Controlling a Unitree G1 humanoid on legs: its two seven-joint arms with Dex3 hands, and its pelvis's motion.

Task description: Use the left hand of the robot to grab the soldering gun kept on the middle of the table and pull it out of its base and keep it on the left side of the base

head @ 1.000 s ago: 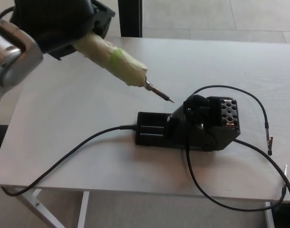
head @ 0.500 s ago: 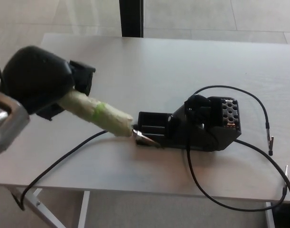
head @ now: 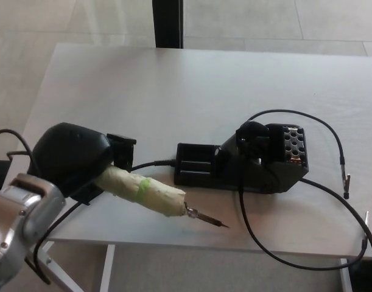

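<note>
Since a second ago the left hand [head: 73,159] has swung down from above the bench [head: 112,91] to its near left edge, fingers wrapped round the iron [head: 148,193]. Free of the base [head: 243,163], the taped iron now hangs low, left of it and near the front edge, tip toward the base; I judge it ready to set down. No readable brand or writing shows

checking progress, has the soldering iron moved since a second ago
Yes. The soldering iron, held in the left hand, has come down and toward the table's near edge, now left of and in front of the base.
</note>
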